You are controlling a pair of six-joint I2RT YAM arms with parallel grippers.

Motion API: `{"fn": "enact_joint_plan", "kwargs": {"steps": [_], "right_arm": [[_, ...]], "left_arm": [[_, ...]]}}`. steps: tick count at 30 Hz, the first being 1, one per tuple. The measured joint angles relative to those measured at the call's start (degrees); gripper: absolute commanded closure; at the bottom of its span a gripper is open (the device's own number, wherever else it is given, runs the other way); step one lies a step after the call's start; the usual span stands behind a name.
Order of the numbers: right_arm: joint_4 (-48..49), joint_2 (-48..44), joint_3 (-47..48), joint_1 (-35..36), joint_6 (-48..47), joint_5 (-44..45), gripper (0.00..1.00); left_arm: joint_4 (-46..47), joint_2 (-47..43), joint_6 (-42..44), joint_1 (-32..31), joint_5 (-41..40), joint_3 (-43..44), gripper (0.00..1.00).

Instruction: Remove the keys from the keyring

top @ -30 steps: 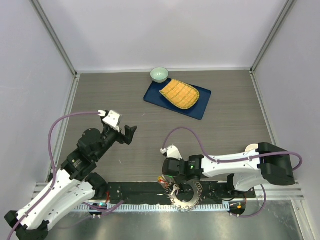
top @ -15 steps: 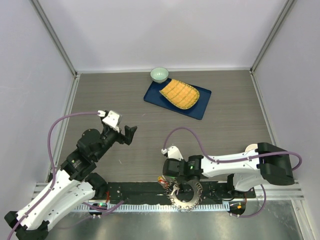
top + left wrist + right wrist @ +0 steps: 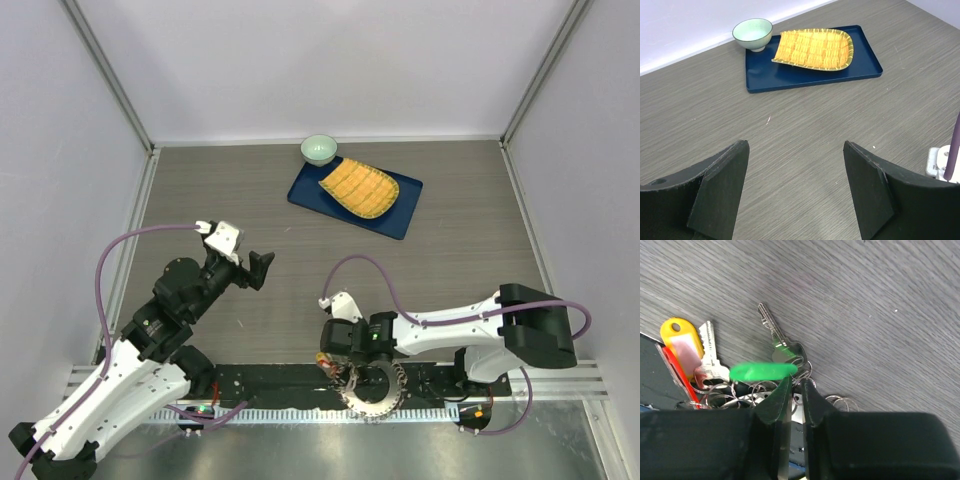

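Right gripper [image 3: 796,385] points down into the keys [image 3: 775,335], jaws pinched to a thin slit just below a green tag [image 3: 762,371]; can't tell if they clamp a small ring. Keyring [image 3: 375,412] lies directly under it, at the near edge of the table [image 3: 250,200]. Left gripper [image 3: 795,147] spread wide, grasping nothing. Well ahead of it: blue tray [image 3: 790,80] holding a yellow woven basket [image 3: 812,47], bare inside. Pale bowl [image 3: 754,32] at the tray's far-left corner, bare inside.
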Motion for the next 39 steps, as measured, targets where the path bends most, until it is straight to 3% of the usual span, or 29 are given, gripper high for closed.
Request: {"fn": "enact_joint_plan", "kwargs": {"steps": [1,12,23,39], "right_arm": [[0.17,0.46,0.17,-0.02,0.07,0.13,0.99],[-2.64,0.26,3.89,0.09,-3.56,2.69,0.99],[-1.92,-9.62,11.43,0.04,-13.0,7.48,0.99],[8.59,-26.84,4.63,-6.03,-29.66,4.5,0.99]], "left_arm": [[0.0,0.0,0.0,0.0,0.09,0.0,0.2],[0.79,-0.02,0.0,0.0,0.96,-0.72,0.2],[2.21,0.0,1.25,0.0,2.12,-0.74,0.23],[4.55,5.11,3.56,0.0,20.28,-0.5,0.29]]}}
